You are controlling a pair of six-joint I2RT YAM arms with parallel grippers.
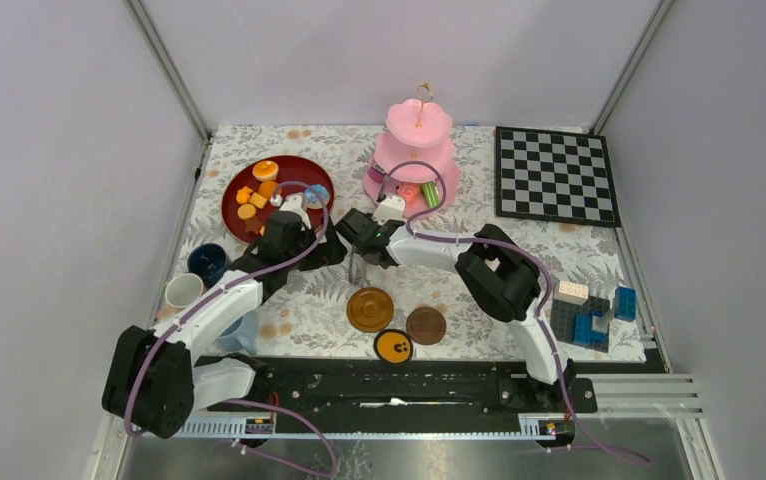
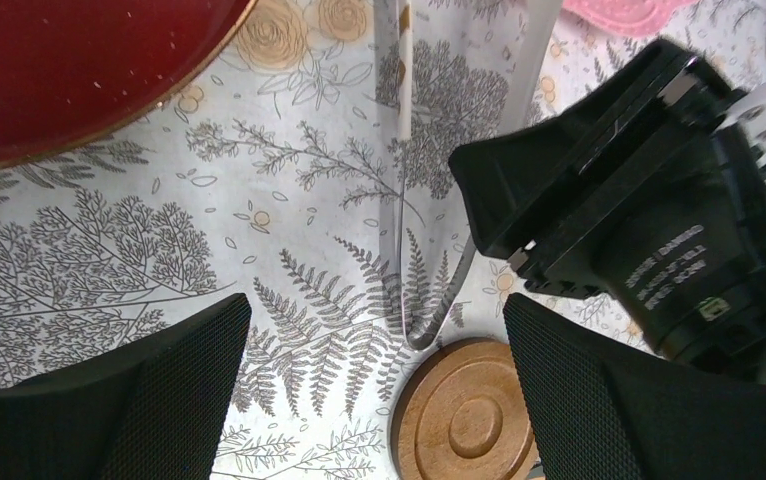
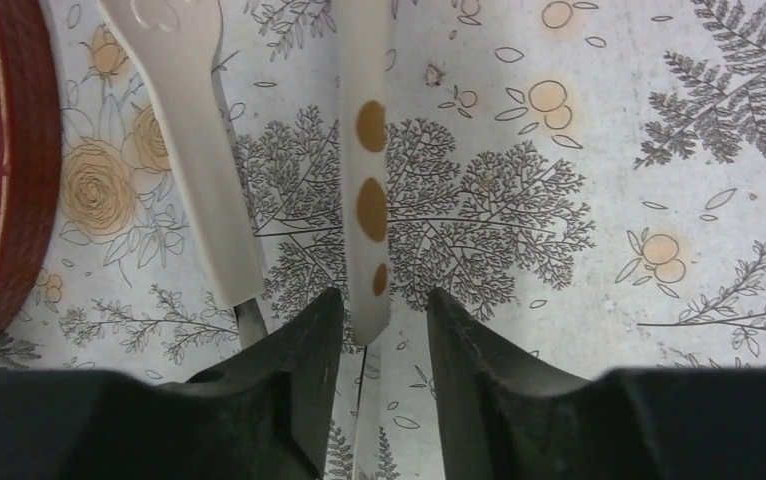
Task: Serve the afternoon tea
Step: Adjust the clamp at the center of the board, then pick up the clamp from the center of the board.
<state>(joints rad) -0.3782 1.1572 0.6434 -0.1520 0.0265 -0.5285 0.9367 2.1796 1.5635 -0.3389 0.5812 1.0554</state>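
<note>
My right gripper [image 3: 379,300] stands part-open astride the white, brown-dotted arm of the metal tongs [image 3: 364,200], seemingly not touching it. My left gripper [image 2: 377,320] gapes wide over their hinge, beside a round brown wooden saucer [image 2: 469,415]; the pink three-tier cake stand [image 1: 414,150] sits farther back

On table [image 1: 599,250]: cake stand [image 1: 414,160], red plate [image 1: 234,200], chessboard [image 1: 556,175], saucers [image 1: 370,309].

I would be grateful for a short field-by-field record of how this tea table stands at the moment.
left tool: open, holding nothing, by a wooden saucer
right tool: fingers apart around one arm of the white tongs
red plate: back left, carrying toy pastries
cake stand: back centre, some items on its lowest tier
saucers: front centre, bare
cups: left edge, none on a saucer
</note>
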